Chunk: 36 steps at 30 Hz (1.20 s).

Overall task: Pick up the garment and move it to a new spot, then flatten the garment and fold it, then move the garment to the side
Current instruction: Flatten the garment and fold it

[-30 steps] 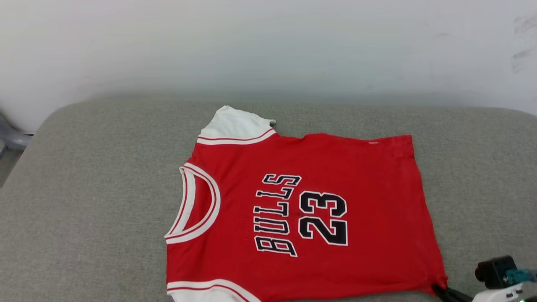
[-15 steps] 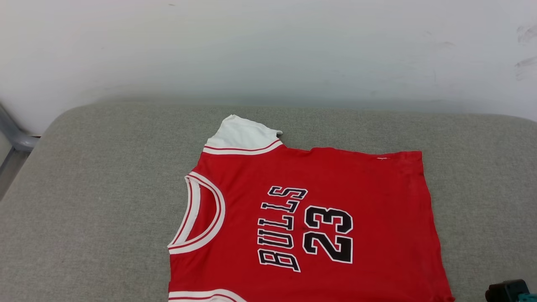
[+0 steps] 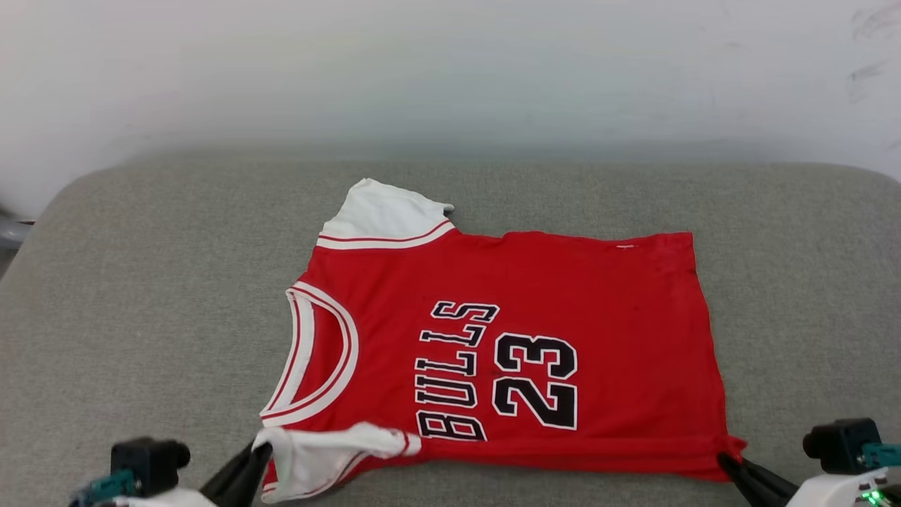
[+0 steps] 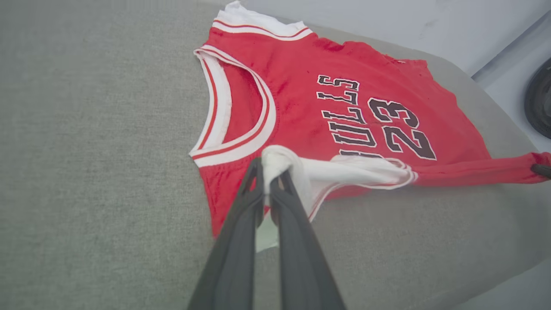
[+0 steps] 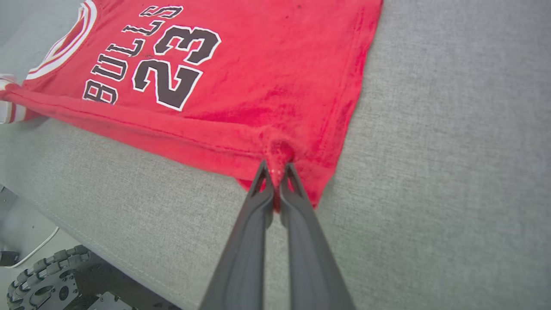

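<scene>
Shirt (image 3: 563, 282) is lying crosswise on the grey cushion (image 3: 141, 282), collar left, hem right; left gripper (image 4: 270, 172) is pinching its near white sleeve, right gripper (image 5: 274, 168) its near hem corner, cloth stretching away from both.

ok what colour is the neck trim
Neck trim: white with a red stripe, clearest in the left wrist view.
</scene>
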Motion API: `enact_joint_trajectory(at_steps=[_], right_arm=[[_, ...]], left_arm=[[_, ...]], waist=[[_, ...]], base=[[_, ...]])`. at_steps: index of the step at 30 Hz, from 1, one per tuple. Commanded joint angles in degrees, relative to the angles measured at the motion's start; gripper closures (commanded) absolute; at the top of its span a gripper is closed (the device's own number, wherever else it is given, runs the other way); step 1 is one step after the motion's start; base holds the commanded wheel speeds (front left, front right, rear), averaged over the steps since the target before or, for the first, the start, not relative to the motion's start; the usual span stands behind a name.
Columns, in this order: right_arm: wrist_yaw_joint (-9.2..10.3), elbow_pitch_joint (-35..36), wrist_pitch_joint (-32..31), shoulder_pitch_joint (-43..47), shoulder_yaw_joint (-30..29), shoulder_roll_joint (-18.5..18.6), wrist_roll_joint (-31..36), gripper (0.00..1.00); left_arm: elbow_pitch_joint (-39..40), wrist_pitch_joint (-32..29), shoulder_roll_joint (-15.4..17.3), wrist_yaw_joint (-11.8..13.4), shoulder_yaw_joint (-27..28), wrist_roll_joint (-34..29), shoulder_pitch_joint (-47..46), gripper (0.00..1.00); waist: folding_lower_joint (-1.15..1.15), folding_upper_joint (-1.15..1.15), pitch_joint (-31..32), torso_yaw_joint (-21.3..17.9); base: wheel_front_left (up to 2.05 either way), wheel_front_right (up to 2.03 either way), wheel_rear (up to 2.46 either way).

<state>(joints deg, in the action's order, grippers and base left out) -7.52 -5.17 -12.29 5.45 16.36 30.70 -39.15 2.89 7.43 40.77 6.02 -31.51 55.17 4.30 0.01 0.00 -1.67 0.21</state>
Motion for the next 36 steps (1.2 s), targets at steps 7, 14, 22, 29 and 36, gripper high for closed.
enact_joint_trajectory(at_steps=[7, 14, 22, 29, 36], right_arm=[[0.07, 1.0, -0.7, -4.1, 0.5, -0.6, 0.4, 1.00], [0.07, 1.1, -1.5, -8.5, 0.9, -0.3, 0.5, 1.00], [0.07, -1.2, -3.1, -14.7, 1.9, -0.9, 0.8, 1.00], [0.07, -4.8, -3.2, -19.1, 3.3, -1.6, 1.3, 1.00], [0.07, -8.4, -3.7, -20.9, 4.4, -2.5, 2.4, 1.00]], left_arm=[[-1.8, -5.2, 1.7, -3.5, -0.7, -2.3, -10.8, 1.00], [-6.3, -10.1, 2.0, -7.0, -1.5, -3.4, -20.3, 1.00], [-12.1, -12.6, 0.6, -9.4, -2.3, -4.3, -27.8, 1.00], [-19.4, -12.6, -1.9, -10.9, -3.7, -5.1, -32.2, 1.00], [-26.8, -12.3, -4.8, -12.3, -6.3, -5.4, -34.1, 1.00]], waist=[[-0.01, 0.00, -3.0, -1.6], [-0.01, 0.00, -6.6, -2.8], [-0.01, 0.00, -11.6, -3.6], [-0.01, 0.00, -14.8, -3.4], [-0.01, 0.00, -15.7, -3.4]], base=[[0.00, 0.00, 0.00], [0.00, 0.00, 0.00], [0.00, 0.00, 0.00], [0.00, 0.00, 0.00], [0.00, 0.00, 0.00]])
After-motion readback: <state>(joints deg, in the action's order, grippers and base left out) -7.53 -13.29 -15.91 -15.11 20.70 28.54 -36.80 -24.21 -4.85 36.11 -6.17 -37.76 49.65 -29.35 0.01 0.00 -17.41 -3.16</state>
